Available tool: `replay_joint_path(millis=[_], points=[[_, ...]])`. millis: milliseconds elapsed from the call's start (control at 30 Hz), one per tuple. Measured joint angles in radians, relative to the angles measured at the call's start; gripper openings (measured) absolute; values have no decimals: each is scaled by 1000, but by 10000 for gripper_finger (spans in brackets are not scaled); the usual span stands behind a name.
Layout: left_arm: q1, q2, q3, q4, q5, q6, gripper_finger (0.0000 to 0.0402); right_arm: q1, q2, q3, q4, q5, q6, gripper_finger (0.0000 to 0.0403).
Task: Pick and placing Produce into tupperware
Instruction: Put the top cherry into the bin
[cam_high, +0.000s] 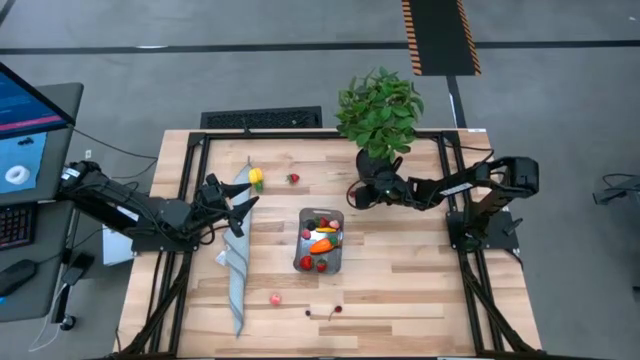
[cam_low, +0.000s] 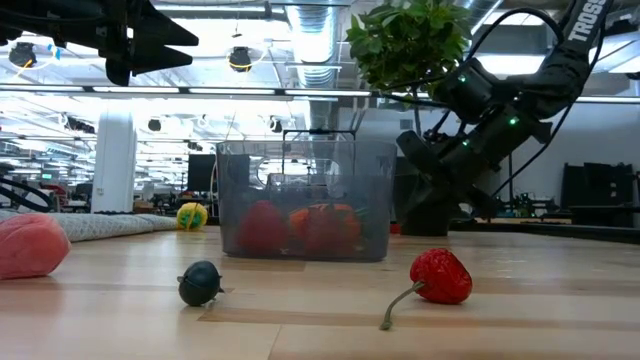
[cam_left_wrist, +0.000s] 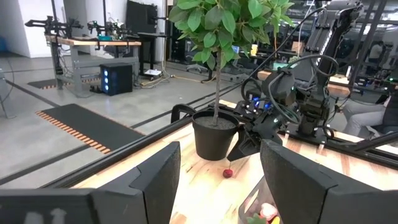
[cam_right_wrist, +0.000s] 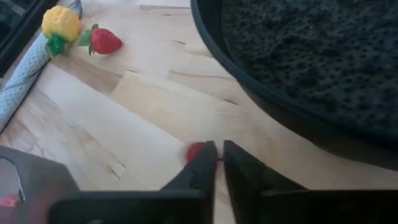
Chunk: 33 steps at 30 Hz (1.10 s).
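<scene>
The clear tupperware (cam_high: 320, 240) stands mid-table with several red and orange produce pieces in it. Loose produce lies around it: a strawberry (cam_high: 293, 178), a yellow piece (cam_high: 256, 178), a pink piece (cam_high: 275, 298) and a small red piece (cam_right_wrist: 194, 151) beside the plant pot. My right gripper (cam_right_wrist: 219, 155) slants down at that red piece beside the pot (cam_high: 378, 165), its fingers shut to a thin slit; the piece shows at one finger's outer side. My left gripper (cam_high: 238, 208) hovers open and level over the grey cloth strip. My right gripper comes slanting down from the table's right side, with its fingertips (cam_right_wrist: 208, 152) at the small red piece (cam_right_wrist: 193, 151), which lies on the table beside the pot. The finger hides part of the piece, and I cannot tell whether it touches it.
The leafy potted plant (cam_high: 380, 115) stands right behind my right gripper. A long grey cloth strip (cam_high: 237, 265) runs along the table's left part. A dark berry (cam_low: 200, 283) and a stemmed red piece (cam_low: 440, 275) lie near the front edge.
</scene>
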Motion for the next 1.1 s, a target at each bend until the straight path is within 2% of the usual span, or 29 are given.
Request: replay_joint_path(millis=[67,133,267,467,633,733,867,967,1100], points=[[0,0,0,0,0,0,212,2,0,0,2,-9,-8,21],[0,0,0,0,0,0,212,9,0,0,6,-12,-9,13],[0,0,0,0,0,0,212,32,0,0,54,-19,-9,31],[0,0,0,0,0,1,212,89,0,0,186,0,-61,10],[0,0,0,0,0,1,212,144,0,0,264,11,-85,25],[0,0,0,0,0,1,212,185,0,0,275,16,-83,24],[0,0,0,0,0,1,212,252,0,14,278,89,-129,10],[0,0,0,0,0,1,212,312,0,44,278,142,-185,11],[0,0,0,-1,0,1,212,380,0,100,256,155,-216,21]])
